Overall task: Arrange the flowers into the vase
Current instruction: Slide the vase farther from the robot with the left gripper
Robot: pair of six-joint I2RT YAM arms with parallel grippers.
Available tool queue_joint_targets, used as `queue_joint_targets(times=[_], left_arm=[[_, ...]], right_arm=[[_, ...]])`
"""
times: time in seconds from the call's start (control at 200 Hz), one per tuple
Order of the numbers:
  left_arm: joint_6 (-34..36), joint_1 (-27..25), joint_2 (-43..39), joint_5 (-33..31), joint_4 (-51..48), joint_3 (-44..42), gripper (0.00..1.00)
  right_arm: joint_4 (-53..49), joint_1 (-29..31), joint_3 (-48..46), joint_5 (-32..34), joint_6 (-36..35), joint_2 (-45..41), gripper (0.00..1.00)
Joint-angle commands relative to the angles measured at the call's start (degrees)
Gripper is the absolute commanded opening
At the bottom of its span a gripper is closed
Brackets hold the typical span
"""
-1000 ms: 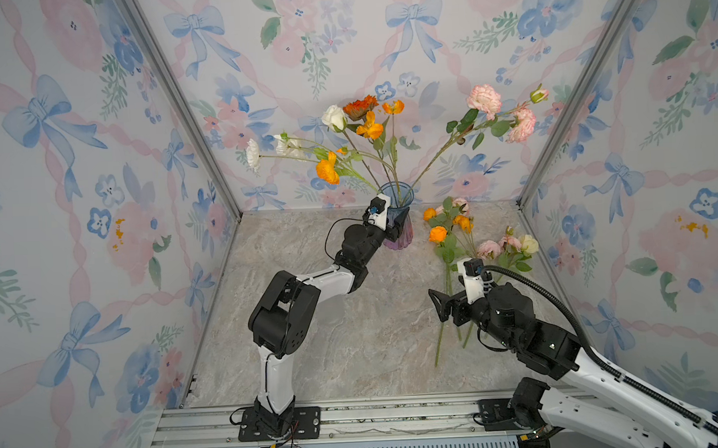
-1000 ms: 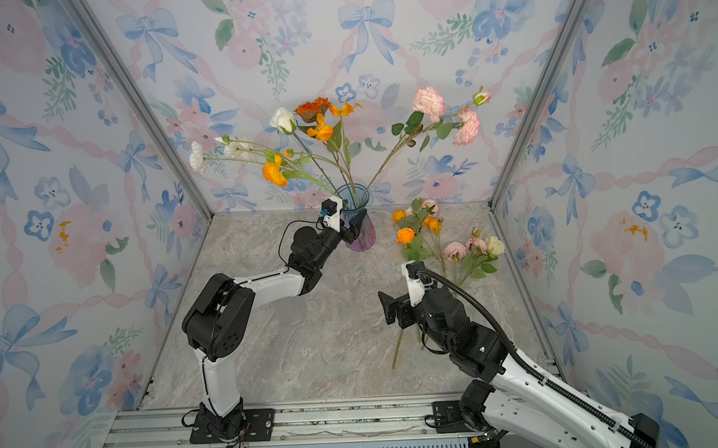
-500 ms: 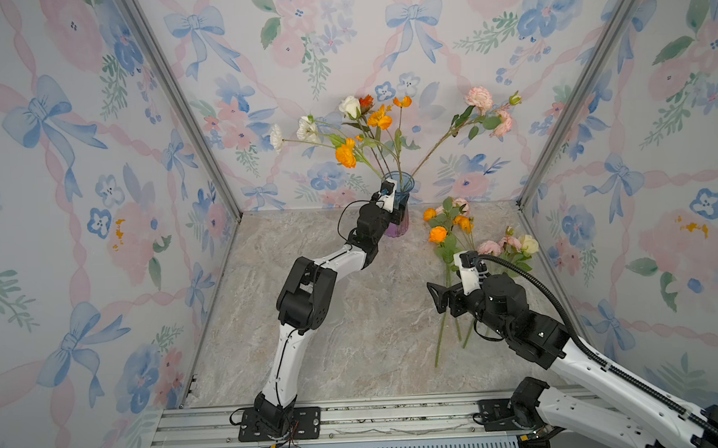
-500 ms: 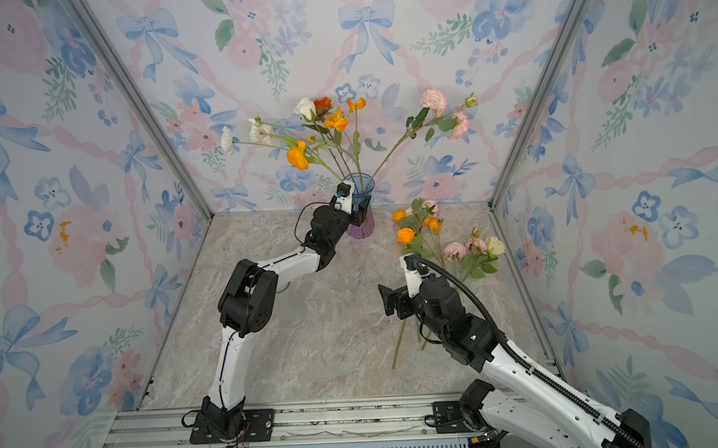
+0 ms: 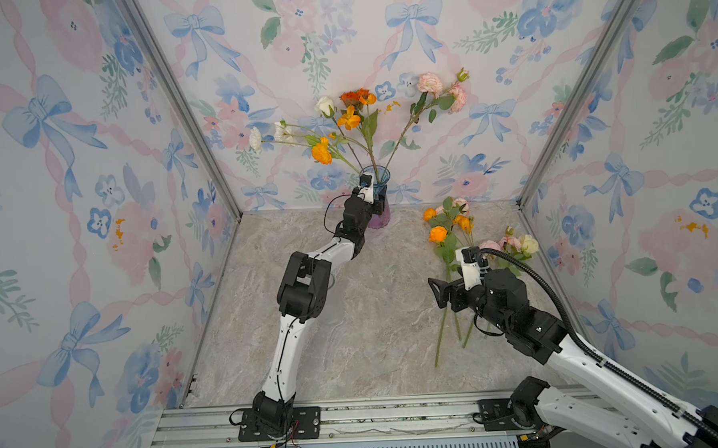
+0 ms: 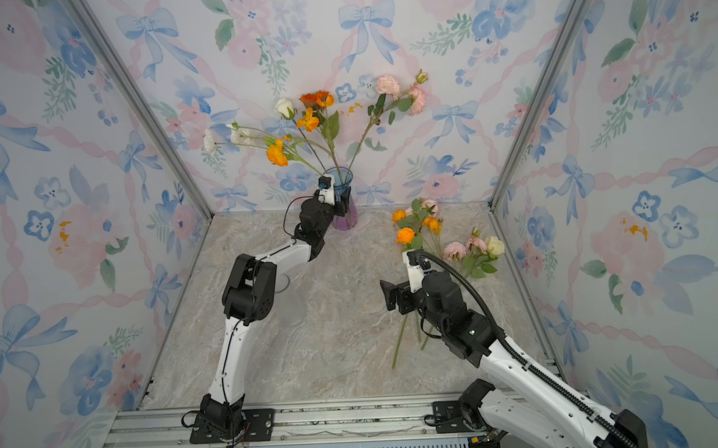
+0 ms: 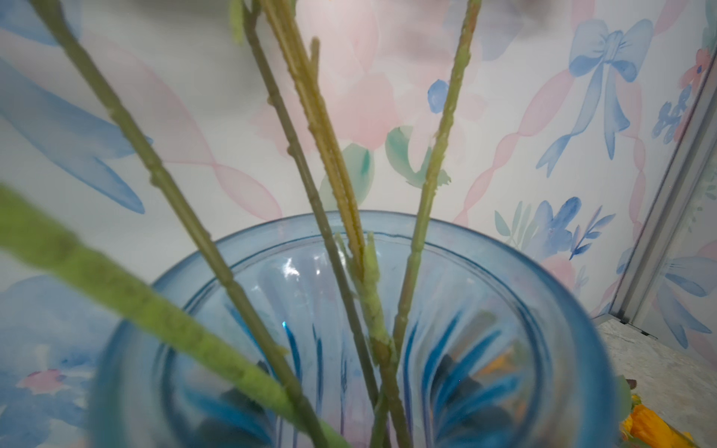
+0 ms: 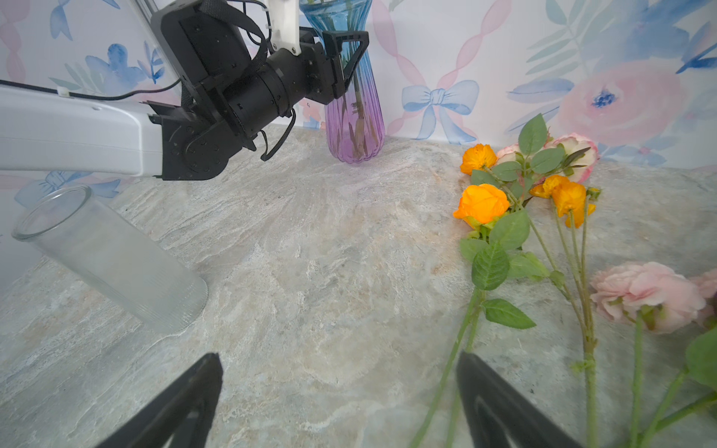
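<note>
Between wallpapered walls [image 5: 77,204], a marbled tabletop [image 5: 375,349] with loose flowers [image 5: 437,233].

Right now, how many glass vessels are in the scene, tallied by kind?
Blue-to-purple ribbed glass vase: 1
Clear glass cylinder: 1
Total: 2

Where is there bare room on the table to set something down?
Bare marble runs down the middle of the table, between the clear glass jar and the loose flowers. Crowded at the back around the vase.
</note>
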Motion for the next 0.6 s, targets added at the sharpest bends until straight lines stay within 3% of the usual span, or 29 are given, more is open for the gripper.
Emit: queue_joint_targets(times=[0.0,0.595], left_arm=[[-1.1,-0.8,-0.9,0.4,11.3,5.1,0.33],[1.4,-2.8,1.3,-2.1,11.4,4.3,0.37]], right_arm=[[1.1,-0.6,1.1,-1.1,0.3,0.2,0.97],[0.3,-2.1,-0.2,-2.0,0.8,-1.6,0.97]])
